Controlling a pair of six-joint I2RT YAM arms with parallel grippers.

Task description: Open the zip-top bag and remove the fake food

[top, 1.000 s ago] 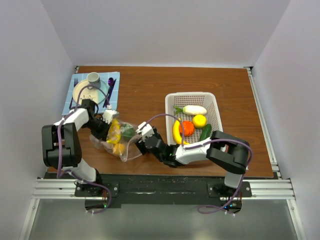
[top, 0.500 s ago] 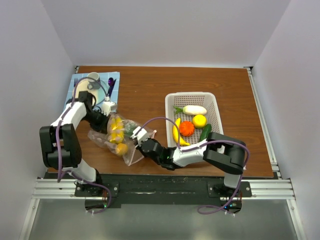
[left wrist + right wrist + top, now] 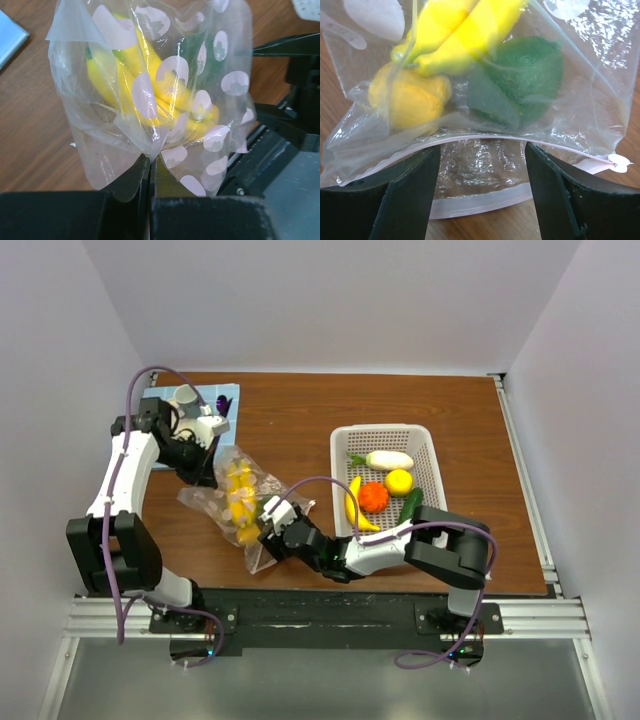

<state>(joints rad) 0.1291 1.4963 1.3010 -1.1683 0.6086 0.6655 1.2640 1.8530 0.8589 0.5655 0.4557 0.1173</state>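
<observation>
The left hand (image 3: 150, 165) is clamped fully shut on a gathered fold of the zip-top bag (image 3: 245, 508), holding that end raised above the worktop (image 3: 300, 410) so the bag slopes down towards the robot's right. The right hand (image 3: 481, 150) waits at the lower end with its jaws spread wide on either side of the pinkish zipper strip (image 3: 570, 149), gripping nothing. Inside the dotted plastic, some fake food (image 3: 455, 40) can be seen: yellow banana shapes, a yellow-orange lump and a dark green piece (image 3: 520, 80) slumped towards the mouth. More pieces already lie in the white mesh basket (image 3: 340, 445), well apart to the right. The bag's two lips look parted, so the step in hand appears to be the emptying, with the task perhaps half done. The next move probably calls for the right hand to close on the nearest piece or a lip, while the left tips the bag more steeply without letting the slippery film go.
</observation>
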